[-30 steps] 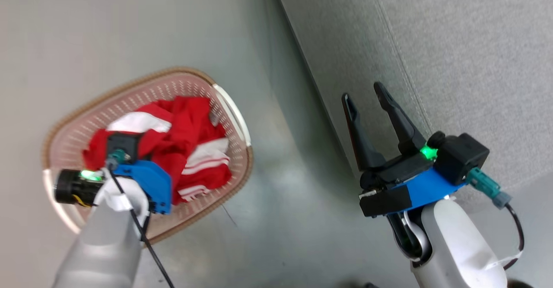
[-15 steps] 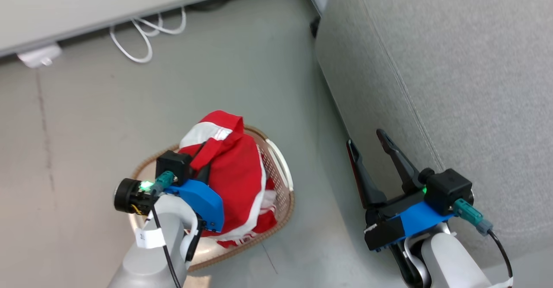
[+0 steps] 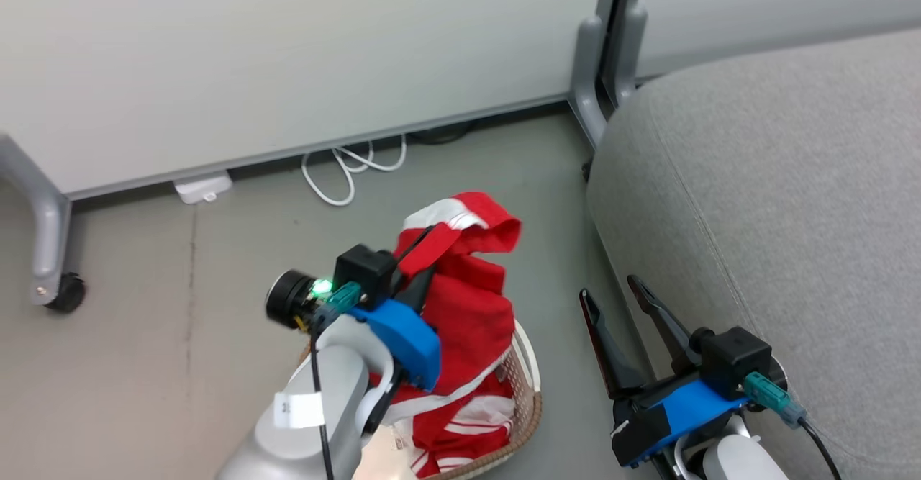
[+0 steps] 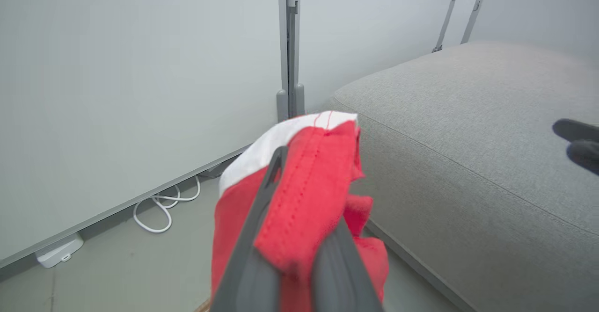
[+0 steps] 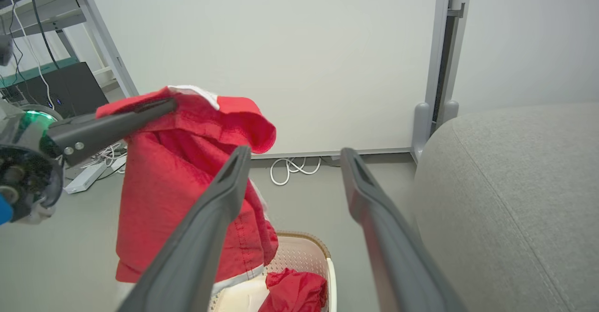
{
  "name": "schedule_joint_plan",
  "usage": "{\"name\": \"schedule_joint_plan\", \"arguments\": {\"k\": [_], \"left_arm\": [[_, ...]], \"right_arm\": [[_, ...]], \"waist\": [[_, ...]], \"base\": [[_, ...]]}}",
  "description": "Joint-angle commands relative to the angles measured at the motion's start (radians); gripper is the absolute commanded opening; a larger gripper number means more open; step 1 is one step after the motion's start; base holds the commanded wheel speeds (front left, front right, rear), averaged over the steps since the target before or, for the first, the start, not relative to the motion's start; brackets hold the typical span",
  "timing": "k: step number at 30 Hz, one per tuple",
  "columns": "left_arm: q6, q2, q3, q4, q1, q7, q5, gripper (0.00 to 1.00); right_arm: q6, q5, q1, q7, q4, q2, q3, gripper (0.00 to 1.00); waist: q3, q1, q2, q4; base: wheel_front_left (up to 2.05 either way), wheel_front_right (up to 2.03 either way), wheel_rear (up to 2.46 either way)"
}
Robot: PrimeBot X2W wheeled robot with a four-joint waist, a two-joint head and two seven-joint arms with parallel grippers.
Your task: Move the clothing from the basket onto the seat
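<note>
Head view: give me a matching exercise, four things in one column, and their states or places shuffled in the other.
Column one
1. left gripper
2. right gripper
3. basket
4. white cable

Column two
a. open, empty
b. on the floor, holding a second red garment
c. shut on the hanging red garment
d. looped below the wall panel

Pairs: 1-c, 2-a, 3-b, 4-d

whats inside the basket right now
A crumpled red garment lies in the basket. The other red garment, hanging from the jaws of the left gripper, covers much of the inside, hiding the rest.
</note>
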Motion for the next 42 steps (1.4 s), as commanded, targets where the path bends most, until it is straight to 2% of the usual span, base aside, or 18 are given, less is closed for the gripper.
{"name": "schedule_joint_plan", "arguments": {"k": [1, 9, 19, 30, 42], "left_arm": [[-0.006, 0.0, -0.029, -0.009, -0.033, -0.005, -0.021, 0.0], [-0.003, 0.0, -0.177, -0.036, -0.116, 0.02, -0.152, 0.0], [0.031, 0.0, -0.3, -0.051, -0.197, 0.021, -0.277, 0.0], [0.052, 0.0, -0.371, -0.026, -0.224, 0.004, -0.342, 0.0], [0.06, 0.0, -0.429, -0.008, -0.246, -0.004, -0.385, 0.0]], "right_arm": [[0.0, 0.0, 0.02, 0.003, -0.004, -0.002, 0.001, 1.0], [0.0, 0.0, 0.049, 0.03, -0.02, -0.002, 0.011, 1.0], [0.0, 0.013, 0.07, 0.043, -0.035, -0.002, 0.02, 1.0], [0.0, 0.01, 0.067, 0.063, -0.036, -0.002, 0.029, 1.0], [0.0, 0.001, -0.083, 0.158, 0.016, -0.002, 0.137, 1.0]], "waist": [[-0.035, 0.0003, -0.0001, 0.03], [-0.08, 0.0003, -0.0001, 0.05], [-0.101, 0.0003, -0.0001, 0.054], [-0.096, 0.0003, -0.0001, 0.049], [-0.074, 0.0003, -0.0001, 0.046]], "base": [[0.0, 0.0, 0.0], [0.0, 0.0, 0.0], [0.0, 0.0, 0.0], [0.0, 0.0, 0.0], [0.0, 0.0, 0.0]]}}
